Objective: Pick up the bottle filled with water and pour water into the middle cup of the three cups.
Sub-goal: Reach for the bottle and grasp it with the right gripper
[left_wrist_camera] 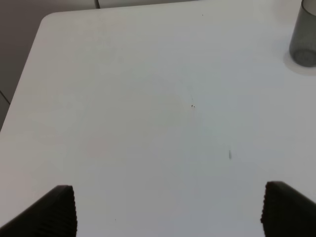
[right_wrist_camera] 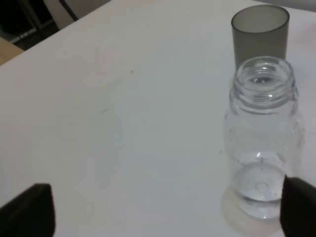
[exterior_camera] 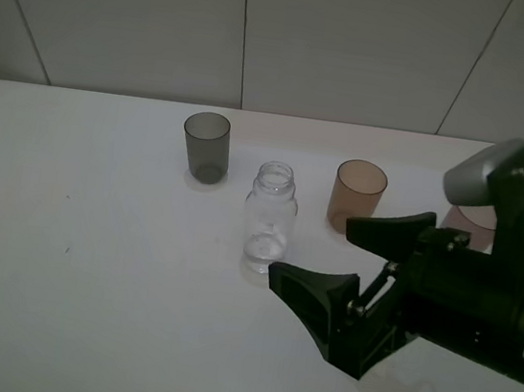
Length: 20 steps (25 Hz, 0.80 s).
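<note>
The bottle (exterior_camera: 270, 218) stands upright between the grey cup (exterior_camera: 207, 146) and the amber cup (exterior_camera: 358, 195), just ahead of my right gripper (exterior_camera: 311, 251), which is spread wide. It looks light, thin-walled and slick, so I'd squeeze it gently mid-body. The left gripper (left_wrist_camera: 170, 212) is spread too.

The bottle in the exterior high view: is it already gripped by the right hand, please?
No, the bottle stands upright on the table, and the right hand beside it is wide open, not closed on it.

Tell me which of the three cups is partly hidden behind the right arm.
The mauve-pink cup, rightmost: only its rim area shows behind the right arm. The amber-brown cup and dark grey cup show almost whole.
</note>
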Motion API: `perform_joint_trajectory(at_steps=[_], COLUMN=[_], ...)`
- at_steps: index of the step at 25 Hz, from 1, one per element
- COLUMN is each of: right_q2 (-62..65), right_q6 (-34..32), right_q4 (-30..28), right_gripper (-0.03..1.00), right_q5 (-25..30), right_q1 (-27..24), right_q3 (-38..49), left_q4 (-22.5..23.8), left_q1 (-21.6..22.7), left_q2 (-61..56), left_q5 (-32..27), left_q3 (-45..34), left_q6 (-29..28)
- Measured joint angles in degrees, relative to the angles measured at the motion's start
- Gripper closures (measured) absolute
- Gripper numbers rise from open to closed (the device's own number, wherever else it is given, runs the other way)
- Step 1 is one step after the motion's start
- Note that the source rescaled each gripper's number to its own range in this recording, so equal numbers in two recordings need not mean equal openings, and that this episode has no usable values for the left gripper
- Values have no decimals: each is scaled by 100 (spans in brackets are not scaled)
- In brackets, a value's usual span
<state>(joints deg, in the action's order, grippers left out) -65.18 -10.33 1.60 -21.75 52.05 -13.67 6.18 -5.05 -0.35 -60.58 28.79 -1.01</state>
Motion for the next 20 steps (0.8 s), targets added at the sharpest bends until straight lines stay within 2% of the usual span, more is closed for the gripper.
perform_joint_trajectory(at_steps=[6,14,20], right_q2=[-1538,-3188,-4035], right_q6=[702,792,792], right_q4=[153,606,897], right_gripper=[-3,-3,-3], right_q5=[-1439,-3429,-4206], right_q1=[0,0,0], right_q3=[14,16,-171], left_q4=[0,0,0], left_q1=[0,0,0], left_q2=[0,0,0], left_q5=[0,0,0], left_q3=[0,0,0], left_q6=[0,0,0])
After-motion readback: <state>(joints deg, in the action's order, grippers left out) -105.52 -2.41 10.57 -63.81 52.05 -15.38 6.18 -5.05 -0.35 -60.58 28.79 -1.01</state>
